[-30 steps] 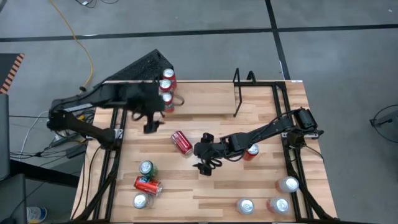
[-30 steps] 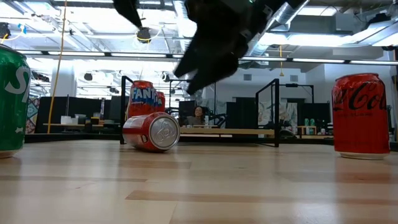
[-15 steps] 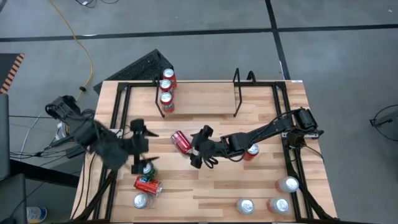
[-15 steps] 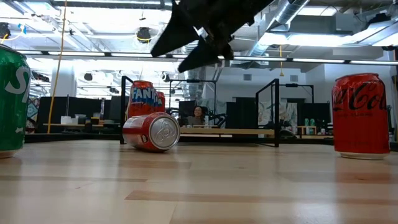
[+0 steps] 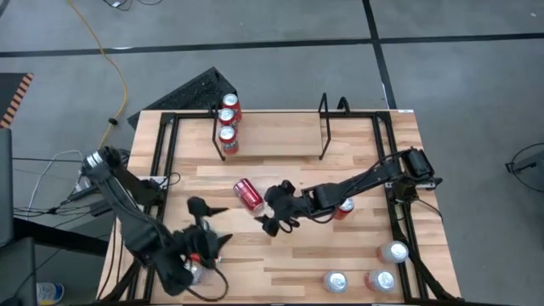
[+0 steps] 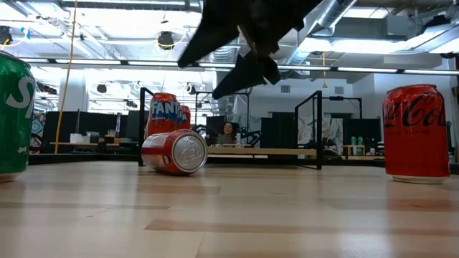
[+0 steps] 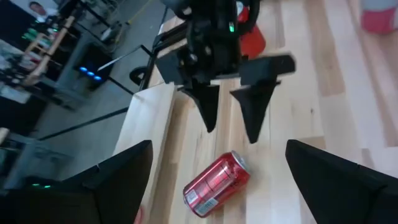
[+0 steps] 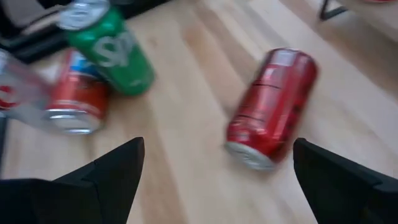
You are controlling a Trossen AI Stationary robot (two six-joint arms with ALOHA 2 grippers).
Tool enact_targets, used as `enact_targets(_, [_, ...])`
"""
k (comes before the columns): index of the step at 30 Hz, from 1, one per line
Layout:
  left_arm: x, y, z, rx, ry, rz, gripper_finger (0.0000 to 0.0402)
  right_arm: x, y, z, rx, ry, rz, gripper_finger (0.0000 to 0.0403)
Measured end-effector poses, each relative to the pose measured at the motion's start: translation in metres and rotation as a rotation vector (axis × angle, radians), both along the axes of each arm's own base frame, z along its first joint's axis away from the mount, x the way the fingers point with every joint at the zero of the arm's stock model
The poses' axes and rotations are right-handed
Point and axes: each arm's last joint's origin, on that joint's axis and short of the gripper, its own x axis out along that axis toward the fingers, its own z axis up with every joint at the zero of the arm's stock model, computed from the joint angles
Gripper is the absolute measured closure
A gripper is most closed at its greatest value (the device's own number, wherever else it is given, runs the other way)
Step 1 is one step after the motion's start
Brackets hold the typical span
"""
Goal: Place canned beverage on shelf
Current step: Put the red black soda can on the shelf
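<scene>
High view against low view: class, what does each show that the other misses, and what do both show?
Only the high view: the left gripper, open at the table's near left, and three silver-topped upright cans at the near right. Only the low view: a seated person in the room behind. Both: the red aluminium can lying on its side and the open right gripper near it.
</scene>
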Motion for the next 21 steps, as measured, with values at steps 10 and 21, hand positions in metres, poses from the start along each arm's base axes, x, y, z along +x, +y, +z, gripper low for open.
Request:
enact_targets(10, [-0.008, -0.036, -0.014, 0.048, -0.070, -0.062, 0.0046, 0.020, 0.044, -0.001, -0.027, -0.312, 0.218, 0.0019])
enact_targets(21, [-0.018, -0.040, -0.031, -0.073, -0.140, 0.007, 0.0046, 0.053, 0.055, -0.038, 0.077, -0.442, 0.202, 0.0019])
